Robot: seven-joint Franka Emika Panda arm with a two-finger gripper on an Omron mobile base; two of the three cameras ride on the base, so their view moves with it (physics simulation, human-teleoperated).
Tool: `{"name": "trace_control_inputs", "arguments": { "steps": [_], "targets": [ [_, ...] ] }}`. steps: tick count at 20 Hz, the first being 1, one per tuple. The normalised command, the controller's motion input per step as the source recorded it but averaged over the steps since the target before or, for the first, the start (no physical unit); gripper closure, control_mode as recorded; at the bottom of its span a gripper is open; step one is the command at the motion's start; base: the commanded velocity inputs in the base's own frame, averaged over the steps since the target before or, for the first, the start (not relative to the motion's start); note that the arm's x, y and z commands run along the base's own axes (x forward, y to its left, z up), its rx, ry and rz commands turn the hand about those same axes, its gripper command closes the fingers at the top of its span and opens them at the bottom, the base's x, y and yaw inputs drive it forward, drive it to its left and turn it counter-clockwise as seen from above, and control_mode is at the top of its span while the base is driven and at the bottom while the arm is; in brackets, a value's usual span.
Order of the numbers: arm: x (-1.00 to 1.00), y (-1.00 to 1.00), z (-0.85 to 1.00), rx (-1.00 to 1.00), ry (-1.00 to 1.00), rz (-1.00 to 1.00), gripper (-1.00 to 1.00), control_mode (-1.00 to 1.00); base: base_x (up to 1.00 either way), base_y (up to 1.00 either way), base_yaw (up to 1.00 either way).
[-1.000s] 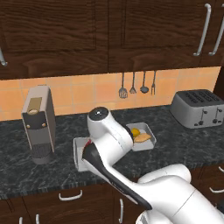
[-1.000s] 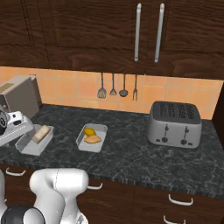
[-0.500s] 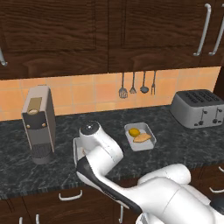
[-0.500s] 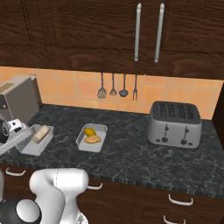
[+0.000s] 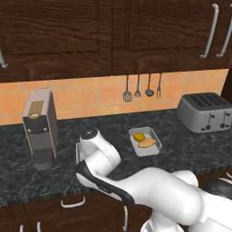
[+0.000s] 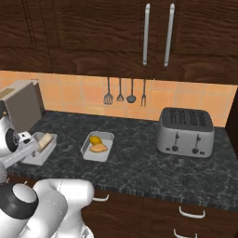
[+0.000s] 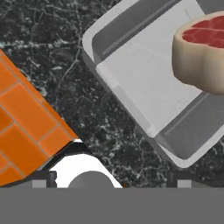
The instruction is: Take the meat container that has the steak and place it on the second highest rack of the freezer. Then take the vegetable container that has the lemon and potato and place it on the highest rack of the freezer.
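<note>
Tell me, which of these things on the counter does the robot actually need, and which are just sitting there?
Needed:
- meat container with the steak
- vegetable container with the lemon and potato

Just sitting there:
- toaster
- coffee machine
- hanging utensils

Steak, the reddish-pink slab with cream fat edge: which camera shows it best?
Hand view: the reddish-pink steak with cream fat edge is close and sharp in its grey tray. Right base view shows a small beige piece; left base view has the arm in front.

Silver four-slot toaster (image 5: 207,112) on the black speckled stone counter (image 5: 181,149), far to the claw's right. Tall grey coffee machine (image 5: 41,128) close at its left. Four dark utensils (image 5: 142,87) hang on the orange tiled backsplash (image 5: 90,97) beyond; dark wood cabinets (image 5: 113,36) above.
</note>
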Motion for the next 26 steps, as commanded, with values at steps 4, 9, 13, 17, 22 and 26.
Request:
{"name": "trace_control_inputs", "arguments": {
  "steps": [4,9,13,17,22,26],
  "targets": [
    [0.01,0.03,0.0,-0.02,0.05,0.0,-1.0,-1.0,0.0,0.0,0.0],
    [0.0,0.02,-0.01,-0.06,0.0,0.0,-1.0,-1.0,0.0,0.0,0.0],
    [0.0,0.0,-0.13,-0.05,-0.06,0.0,-1.0,-1.0,0.0,0.0,0.0],
    [0.16,0.0,0.0,-0.03,-0.02,0.0,-1.0,-1.0,0.0,0.0,0.0],
    [0.14,0.01,0.0,-0.04,0.0,0.0,-1.0,-1.0,0.0,0.0,0.0],
    [0.11,0.05,-0.07,-0.05,0.0,0.0,-1.0,-1.0,0.0,0.0,0.0]
  ]
}}
